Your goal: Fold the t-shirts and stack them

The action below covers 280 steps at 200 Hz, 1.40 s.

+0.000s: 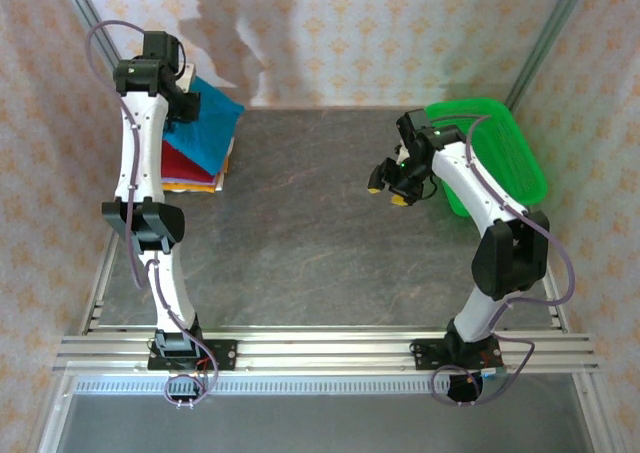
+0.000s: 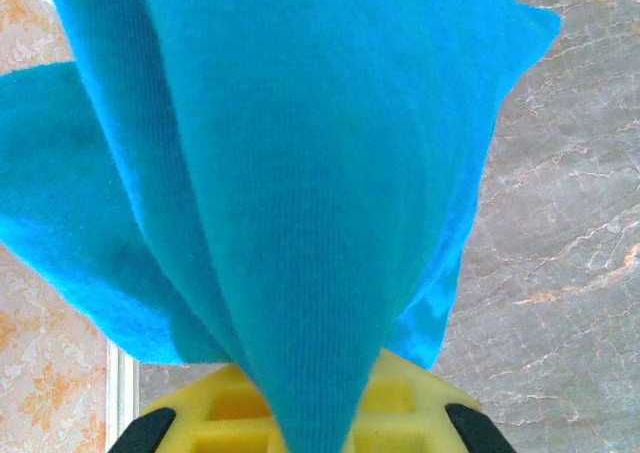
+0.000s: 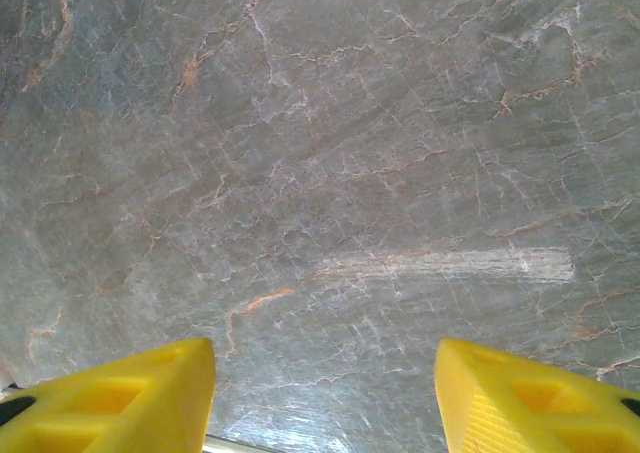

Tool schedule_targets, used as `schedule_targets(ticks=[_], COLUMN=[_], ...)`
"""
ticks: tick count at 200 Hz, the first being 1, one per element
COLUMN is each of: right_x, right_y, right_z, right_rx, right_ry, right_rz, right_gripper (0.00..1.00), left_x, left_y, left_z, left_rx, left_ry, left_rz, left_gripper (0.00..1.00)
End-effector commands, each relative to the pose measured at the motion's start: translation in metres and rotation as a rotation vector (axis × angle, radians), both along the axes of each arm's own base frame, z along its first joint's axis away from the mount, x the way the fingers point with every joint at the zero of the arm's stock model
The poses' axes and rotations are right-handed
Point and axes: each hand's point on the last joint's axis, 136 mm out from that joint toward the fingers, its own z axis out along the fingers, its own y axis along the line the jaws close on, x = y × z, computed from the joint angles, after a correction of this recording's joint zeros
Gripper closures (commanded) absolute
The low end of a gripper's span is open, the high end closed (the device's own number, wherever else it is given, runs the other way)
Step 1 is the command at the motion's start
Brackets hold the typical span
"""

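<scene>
One teal-blue t-shirt (image 1: pixel 212 123) hung clamped in the left gripper (image 1: pixel 186 99) over the folded stack (image 1: pixel 196 179) at ten o'clock. The right gripper (image 1: pixel 388 185) hovered empty, jaws apart, at two o'clock.

Clear room left of the basket
The table (image 1: pixel 300 233) lay bare leftward from the green basket (image 1: pixel 510 153) as far as the teal t-shirt (image 1: pixel 214 123) heaped on the folded stack (image 1: pixel 190 169); walls (image 1: pixel 380 33) stood close behind the basket.
</scene>
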Motion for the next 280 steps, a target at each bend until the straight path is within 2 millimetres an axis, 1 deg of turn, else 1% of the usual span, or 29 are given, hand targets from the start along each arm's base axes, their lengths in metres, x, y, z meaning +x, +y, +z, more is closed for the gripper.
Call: schedule_targets(ticks=[1, 32, 50, 62, 74, 84, 128, 160, 178, 211, 236, 252, 280], right_x=[0.002, 0.002, 0.002, 0.002, 0.002, 0.002, 0.007, 0.011, 0.012, 0.012, 0.011, 0.013, 0.016], right_y=[0.0, 0.0, -0.001, -0.001, -0.001, -0.001, 0.0, 0.002, 0.001, 0.001, 0.001, 0.003, 0.007], right_z=[0.005, 0.005, 0.005, 0.006, 0.007, 0.007, 0.009, 0.014, 0.013, 0.015, 0.016, 0.017, 0.021], right_rx=[-0.015, -0.017, -0.02, -0.021, -0.023, -0.027, -0.028, -0.028, -0.034, -0.041, -0.046, -0.045, -0.047], right_ry=[-0.003, -0.001, -0.002, -0.001, -0.001, -0.002, 0.004, -0.002, 0.004, 0.009, 0.018, 0.017, 0.012], right_rz=[-0.014, -0.01, -0.008, -0.008, -0.005, -0.002, 0.004, 0.004, 0.005, 0.006, 0.005, -0.002, -0.002], right_gripper=[0.4, 0.4, 0.4, 0.4, 0.4, 0.4, 0.4, 0.4, 0.4, 0.4, 0.4, 0.4, 0.4], left_x=[-0.006, 0.0, 0.005, 0.009, 0.011, 0.014, 0.027, 0.027, 0.028, 0.034, 0.035, 0.037, 0.043], left_y=[0.001, 0.004, 0.01, 0.02, 0.034, 0.043, 0.065, 0.084, 0.095, 0.11, 0.119, 0.12, 0.126], left_z=[0.029, 0.012, -0.007, -0.019, -0.027, -0.033, -0.042, -0.053, -0.06, -0.071, -0.082, -0.092, -0.11], left_rx=[0.025, 0.046, 0.058, 0.086, 0.136, 0.156, 0.198, 0.225, 0.241, 0.255, 0.23, 0.198, 0.191], left_ry=[-0.073, -0.025, 0.022, 0.049, 0.073, 0.085, 0.071, 0.102, 0.113, 0.116, 0.127, 0.135, 0.146], left_rz=[-0.003, -0.018, -0.022, -0.005, 0.024, 0.038, 0.068, 0.097, 0.112, 0.121, 0.13, 0.122, 0.106], left_gripper=[1.0, 1.0, 1.0, 1.0, 1.0, 1.0, 1.0, 1.0, 1.0, 1.0, 1.0, 1.0, 1.0])
